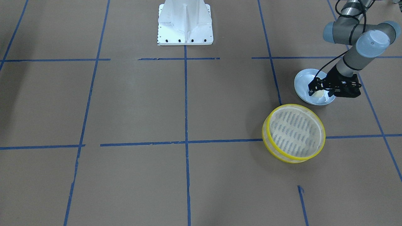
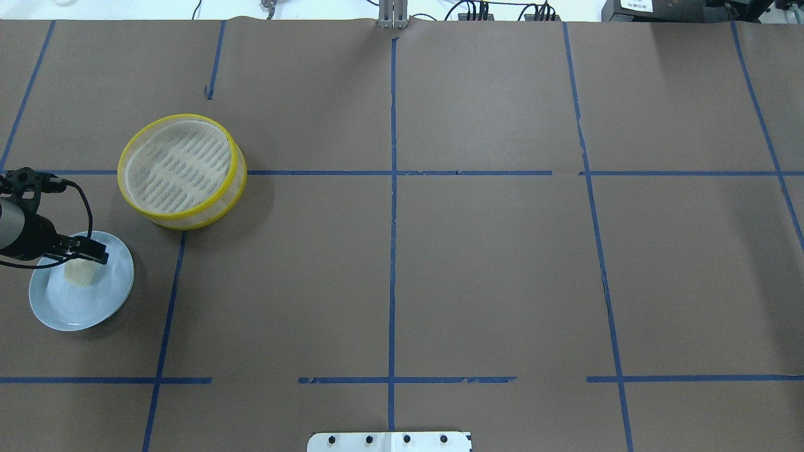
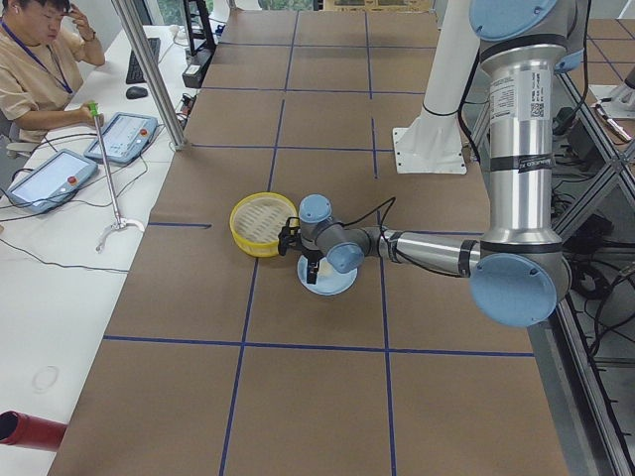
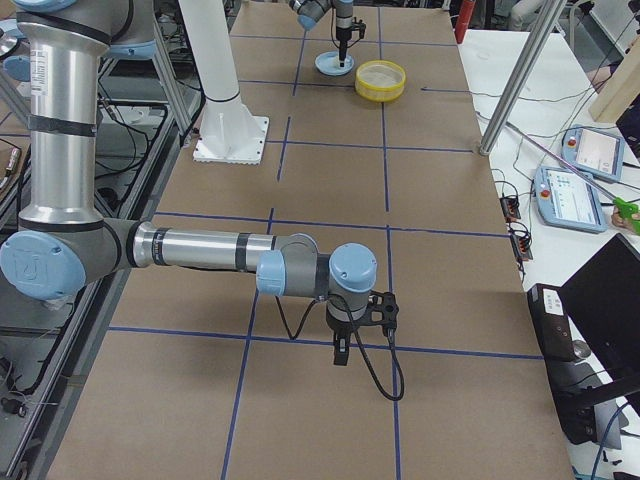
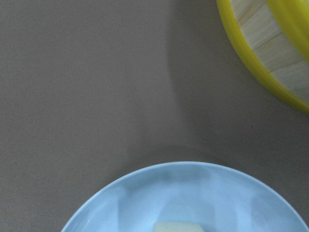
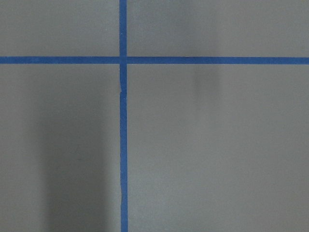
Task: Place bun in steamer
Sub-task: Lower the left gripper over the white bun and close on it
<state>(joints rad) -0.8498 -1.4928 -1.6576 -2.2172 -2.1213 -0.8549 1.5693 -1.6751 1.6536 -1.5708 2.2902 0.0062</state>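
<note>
A: Item 1, bun: loc?
B: On the pale blue plate, on the left arm's side of the table. Cream, stubby, small vs. plate. Not in the steamer.

A: Item 2, steamer?
B: Yellow rims, slotted pale floor in full view. Sits flat on the brown paper, near the plate but not touching it, on the operators' side of it.

A: Item 3, left gripper?
B: Down over the plate, jaws spread. Front view has one finger each side of the bun. Contact w/ bun: can't tell.

A: Item 4, right gripper?
B: Pointing down, high over the paper at the other end of the table, well apart from plate & steamer. Seen from the side cam only, so jaw state can't be told. Its wrist cam shows just crossing blue tape lines.
</note>
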